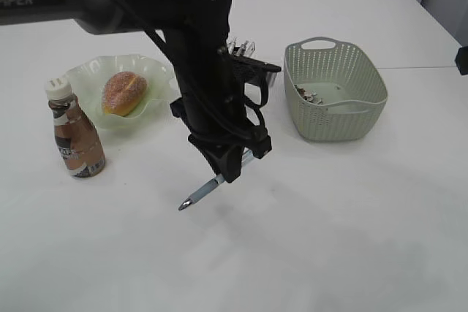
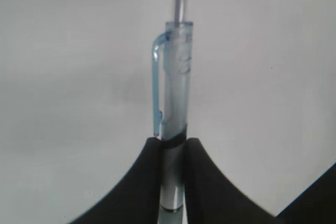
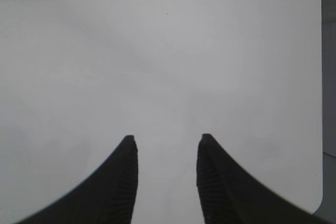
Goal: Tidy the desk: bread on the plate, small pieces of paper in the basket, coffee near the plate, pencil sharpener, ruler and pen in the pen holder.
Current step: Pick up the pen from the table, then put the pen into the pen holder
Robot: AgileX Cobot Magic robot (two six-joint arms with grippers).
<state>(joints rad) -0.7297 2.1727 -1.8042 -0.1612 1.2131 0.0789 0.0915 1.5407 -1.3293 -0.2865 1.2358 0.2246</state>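
Exterior view: the left gripper (image 1: 232,166) is clamped on the pen (image 1: 203,192), held clear of the white desk (image 1: 329,231) with its long axis slanting down toward the near left. The black mesh pen holder (image 1: 250,65) sits just behind the arm, far and slightly right, so the left arm is nearer. The sugared bread (image 1: 124,93) lies on the ruffled glass plate (image 1: 88,78), the coffee (image 1: 74,133) just beside it; paper scraps (image 1: 307,95) lie in the perforated basket (image 1: 340,118).

Left wrist view: smooth black pads pinch the translucent blue pen (image 2: 176,103) around its middle.

Right wrist view: the right gripper (image 3: 167,174) hangs apart, empty, over bare tabletop.
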